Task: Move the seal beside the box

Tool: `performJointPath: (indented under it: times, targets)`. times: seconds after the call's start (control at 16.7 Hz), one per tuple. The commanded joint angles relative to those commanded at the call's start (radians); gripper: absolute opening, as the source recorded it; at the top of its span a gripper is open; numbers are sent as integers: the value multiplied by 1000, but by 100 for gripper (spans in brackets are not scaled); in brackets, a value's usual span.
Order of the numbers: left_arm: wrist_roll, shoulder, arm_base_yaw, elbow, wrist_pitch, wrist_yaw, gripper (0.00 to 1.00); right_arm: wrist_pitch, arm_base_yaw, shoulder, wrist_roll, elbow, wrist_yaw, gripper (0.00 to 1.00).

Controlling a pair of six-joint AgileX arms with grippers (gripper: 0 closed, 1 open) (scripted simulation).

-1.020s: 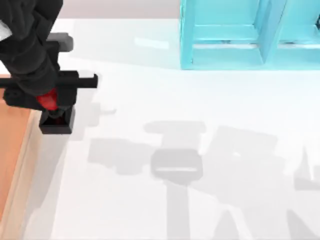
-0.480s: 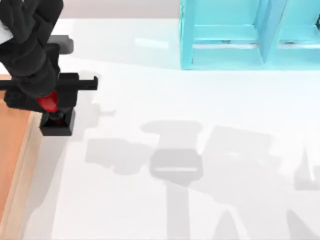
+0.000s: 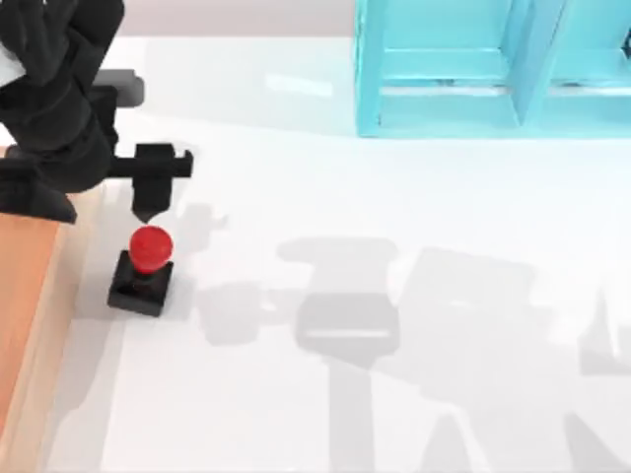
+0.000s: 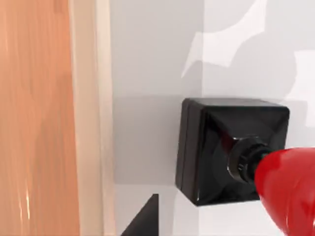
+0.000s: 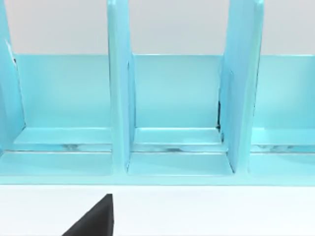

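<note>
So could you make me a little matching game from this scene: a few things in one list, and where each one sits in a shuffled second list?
Things:
1. seal
2. box
3. cyan shelf unit
4. left tool

Places:
A. along the table's left edge
B. at the table's far side, toward the right
C. standing upright on the white table, just right of the wooden rim
D. raised over the table, just behind the red knob, holding nothing

Pairs: 1-C, 2-A, 3-B, 4-D
</note>
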State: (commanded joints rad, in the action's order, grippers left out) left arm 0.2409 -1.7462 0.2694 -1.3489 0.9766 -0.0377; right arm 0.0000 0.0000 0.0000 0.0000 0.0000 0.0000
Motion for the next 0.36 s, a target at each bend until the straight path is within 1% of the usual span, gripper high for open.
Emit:
performJointPath:
  times: [0.06,0.36]
  targets:
    - [0,0,0,0,0,0,100,0,0,0,0,0,0,100]
    - [0,0,0,0,0,0,100,0,0,0,0,0,0,100]
